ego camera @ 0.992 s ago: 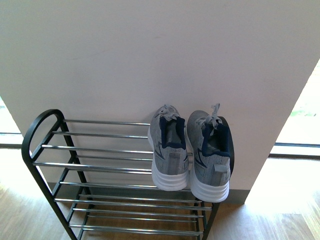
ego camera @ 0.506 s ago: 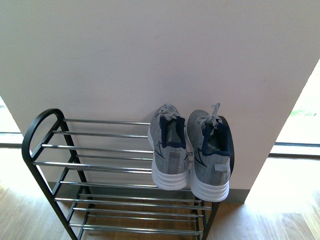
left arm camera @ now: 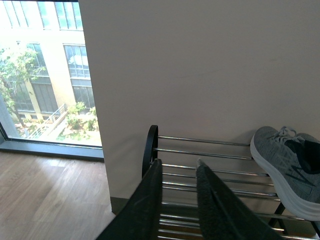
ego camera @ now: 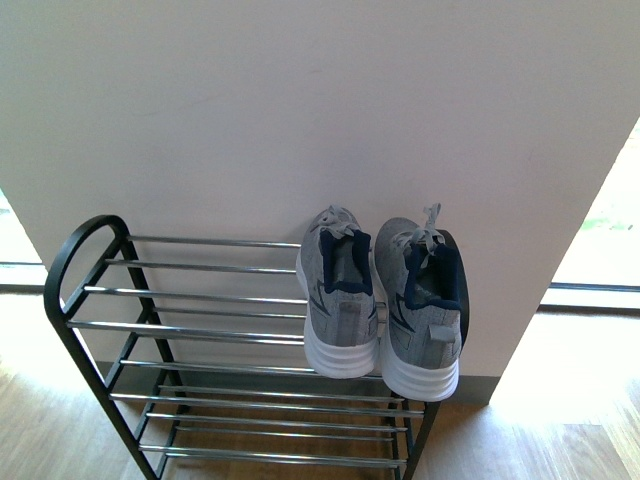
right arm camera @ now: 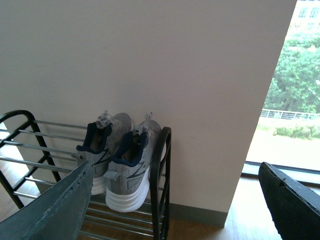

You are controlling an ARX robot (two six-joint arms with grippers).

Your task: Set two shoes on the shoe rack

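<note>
Front view: two shoes [ego camera: 343, 305] sit side by side at right end of shoe rack [ego camera: 200, 297] top tier, toes twd wall. Left gripper [left arm camera: 178, 162] slightly parted, right gripper [right arm camera: 175, 166] wide apart, both empty. Task looks done.

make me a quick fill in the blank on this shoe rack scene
The two grey knit sneakers with white soles rest on the ___ tier of the black-framed chrome-bar shoe rack.
Their toes point toward the ___.
In the front view they sit at the rack's ___ end.
The wide-open right gripper holds ___.
Missing: top; wall; right; nothing.
</note>
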